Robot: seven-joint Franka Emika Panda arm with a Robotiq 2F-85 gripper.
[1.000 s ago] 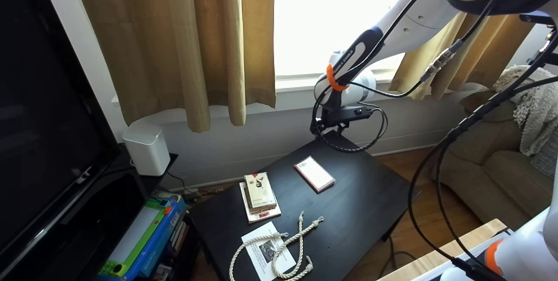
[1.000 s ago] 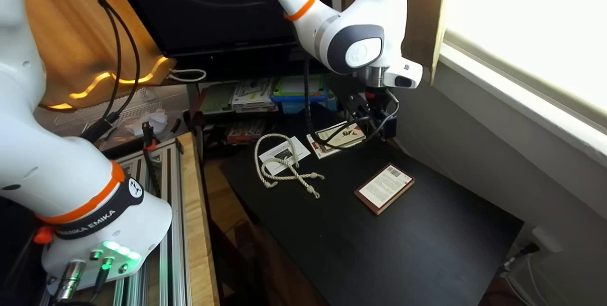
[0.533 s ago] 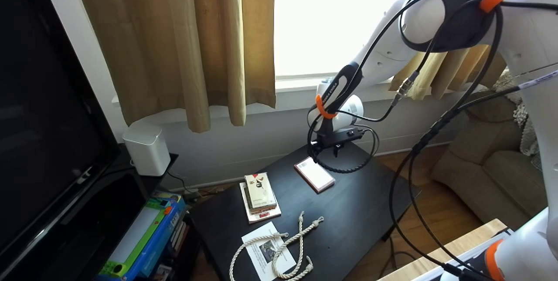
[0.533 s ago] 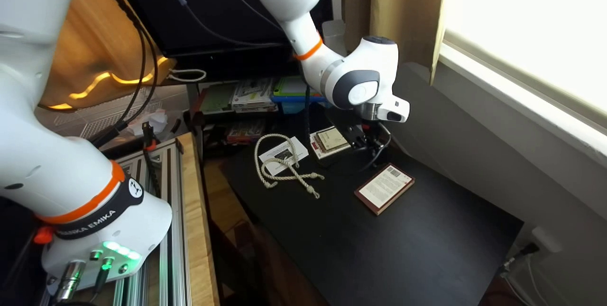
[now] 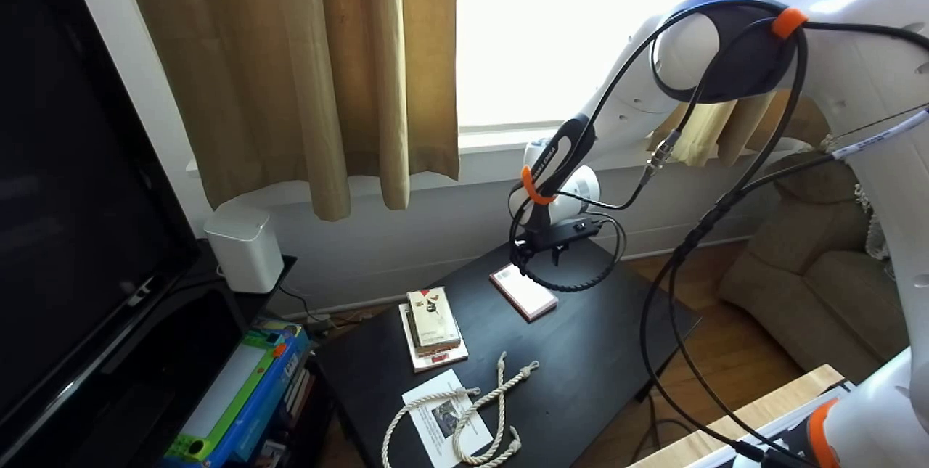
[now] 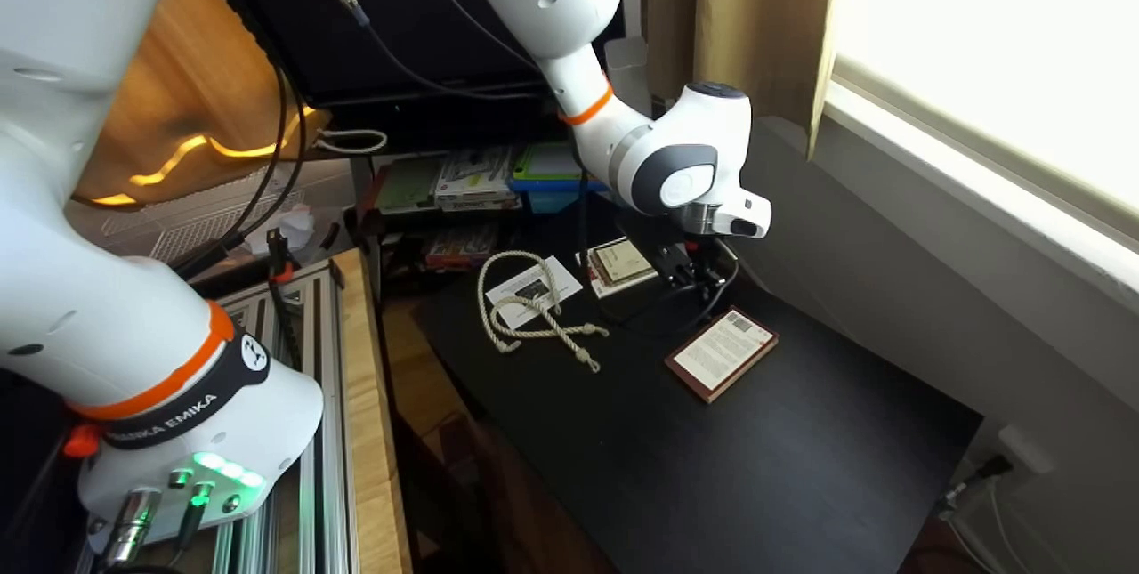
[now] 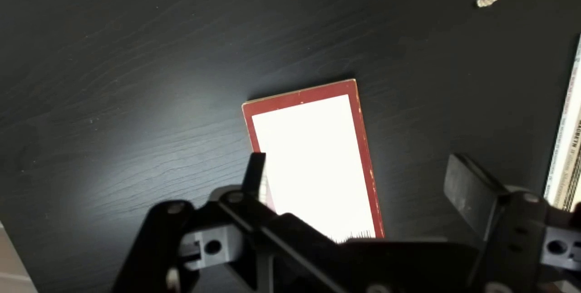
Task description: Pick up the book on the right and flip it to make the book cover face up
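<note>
The book (image 5: 530, 295) lies flat on the black table with its white, red-bordered back up; it also shows in an exterior view (image 6: 722, 351). The book cover is hidden underneath. In the wrist view the book (image 7: 311, 147) shows between the fingers, its near end hidden by the gripper. My gripper (image 7: 356, 159) is open and empty. Its left finger overlaps the book's left edge in the picture; its right finger is well clear of the right edge. In the exterior views the gripper (image 5: 555, 254) hangs above the book's far end, near the wall (image 6: 698, 280).
A stack of tan and white booklets (image 5: 435, 319) lies on the table beside the book. A white sheet (image 5: 435, 428) with a looped rope (image 6: 556, 334) over it lies nearby. The wall and window stand behind the table (image 6: 739, 485). A cable loop hangs by the wrist.
My arm has come down and the gripper has moved lower, over the far end of the book. Most of this was in the first half second; little since. The book has not moved.
</note>
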